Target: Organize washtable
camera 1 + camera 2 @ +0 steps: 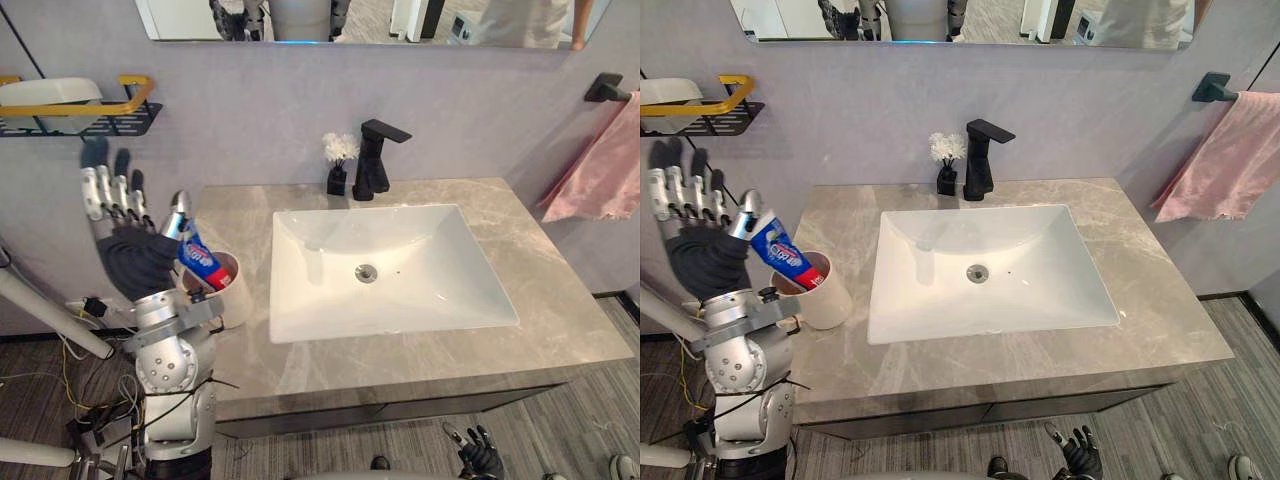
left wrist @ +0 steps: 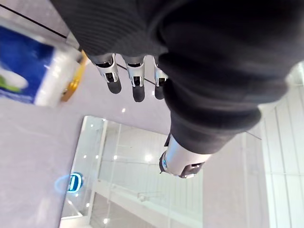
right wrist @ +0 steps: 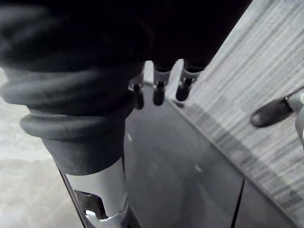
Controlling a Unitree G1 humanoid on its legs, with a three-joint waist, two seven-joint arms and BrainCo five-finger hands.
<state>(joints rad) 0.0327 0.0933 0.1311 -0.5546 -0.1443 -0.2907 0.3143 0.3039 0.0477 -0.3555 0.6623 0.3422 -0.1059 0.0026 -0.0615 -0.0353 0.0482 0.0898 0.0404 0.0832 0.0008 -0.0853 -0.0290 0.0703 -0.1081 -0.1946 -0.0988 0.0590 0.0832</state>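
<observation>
Low at the front, below the counter's edge, your right hand (image 1: 1080, 455) hangs with its fingers (image 3: 159, 90) loose and nearly straight, holding nothing. Your left hand (image 1: 125, 255) is raised at the counter's left end, fingers (image 1: 110, 190) straight and pointing up, so it is open too. The left wrist view shows those fingers apart from the tube. The thumb sits just beside the tube's upper end, and you cannot tell whether it touches.

The tube (image 1: 200, 262) stands tilted in the cup (image 1: 235, 300), its top leaning toward your left hand. The cup sits on the counter (image 1: 560, 310) close to its left edge, beside the sink (image 1: 400, 250). Behind the sink, the faucet (image 1: 375, 160) and a small vase (image 1: 338, 165) of white flowers stand side by side against the wall. A pink towel (image 1: 605, 170) hangs on the right wall, and a shelf (image 1: 90, 115) on the left wall carries a white dish.

By my reading, you are near the end: the tube is in its cup, and the only other things on the counter are the faucet and vase. What seems left is to draw your left hand away without tipping the tube. You may also want to move the cup further in from the edge, where a knock could send it over.
</observation>
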